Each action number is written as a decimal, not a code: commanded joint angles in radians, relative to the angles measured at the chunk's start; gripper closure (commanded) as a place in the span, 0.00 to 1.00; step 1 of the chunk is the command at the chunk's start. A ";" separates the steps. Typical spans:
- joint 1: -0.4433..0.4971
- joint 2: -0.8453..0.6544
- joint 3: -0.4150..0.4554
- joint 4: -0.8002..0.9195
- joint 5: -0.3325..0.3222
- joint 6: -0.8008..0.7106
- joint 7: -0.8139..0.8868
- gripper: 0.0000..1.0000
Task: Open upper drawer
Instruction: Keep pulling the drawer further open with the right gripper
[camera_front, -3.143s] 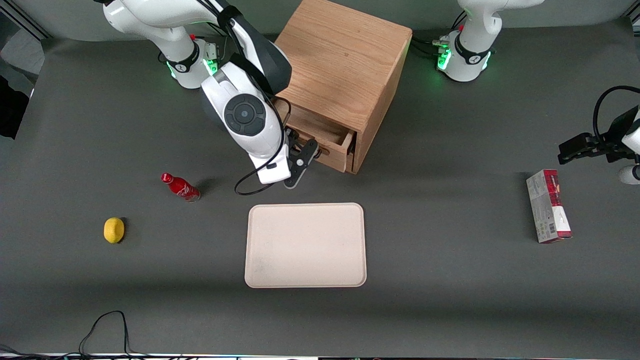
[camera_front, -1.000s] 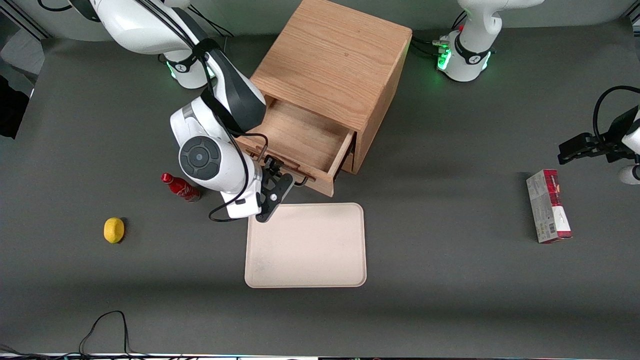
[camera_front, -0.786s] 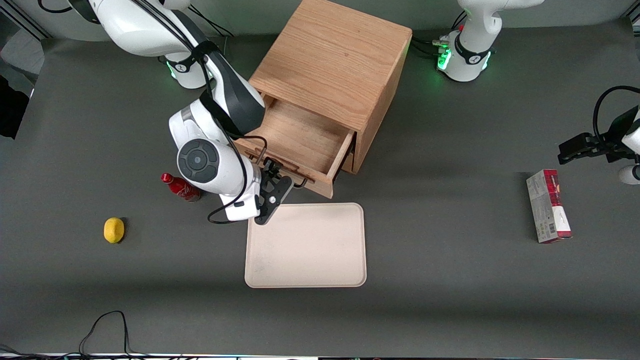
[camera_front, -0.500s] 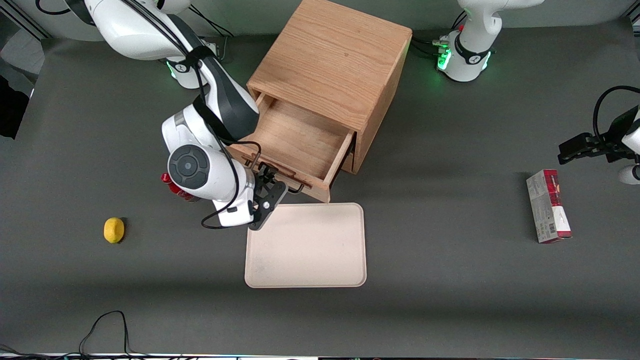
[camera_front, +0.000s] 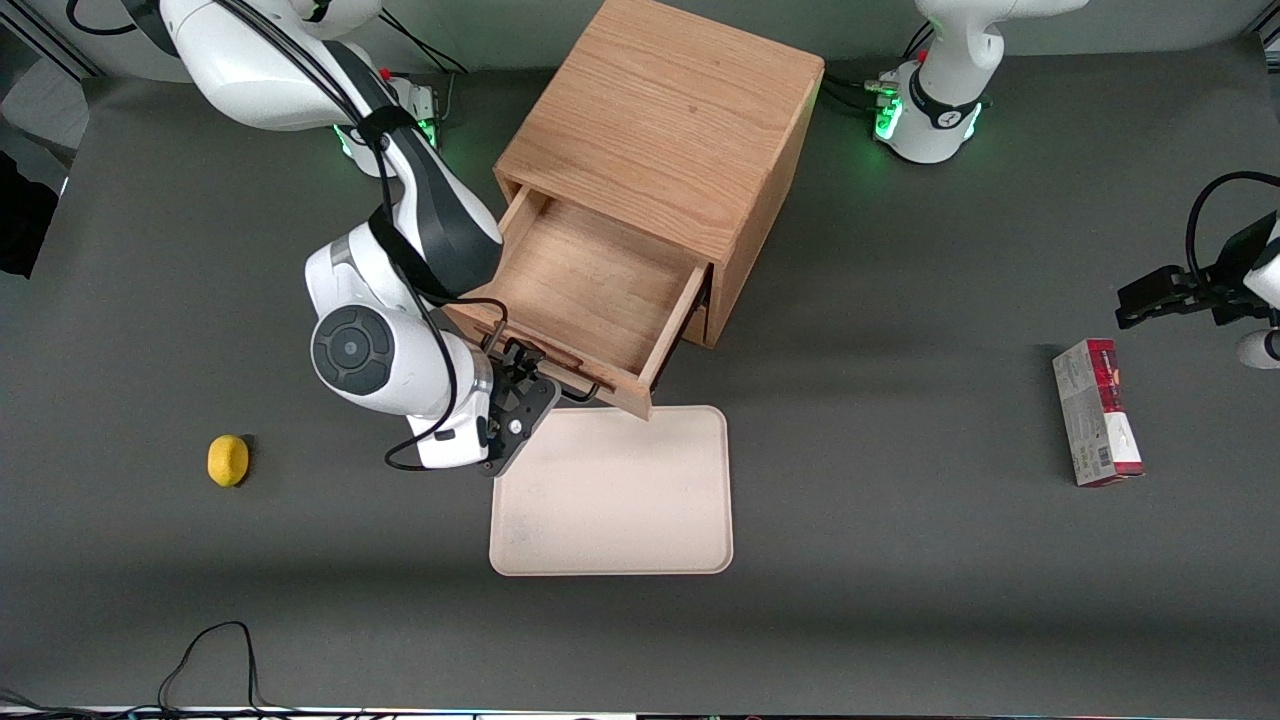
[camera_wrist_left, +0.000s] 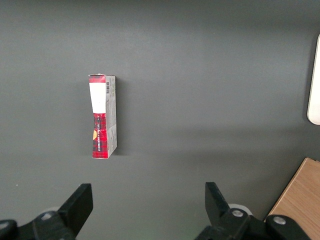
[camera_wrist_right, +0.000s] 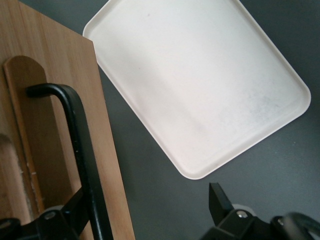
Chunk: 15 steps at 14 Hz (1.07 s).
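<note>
Light oak upper drawer (camera_front: 590, 290) pulled out at frame centre, black two-finger gripper (camera_front: 522, 385) spread apart around its thin black wire handle (camera_wrist_right: 82, 150), cream rectangular tray (camera_front: 612, 505) just below.

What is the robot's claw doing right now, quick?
Gripper: open, fingers either side of the upper drawer's black handle, not squeezing it. Nothing held.
</note>
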 joint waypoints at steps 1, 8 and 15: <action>-0.025 0.040 0.007 0.069 0.019 -0.017 -0.031 0.00; -0.048 0.069 0.009 0.107 0.019 -0.016 -0.035 0.00; -0.068 0.108 0.010 0.153 0.020 -0.008 -0.032 0.00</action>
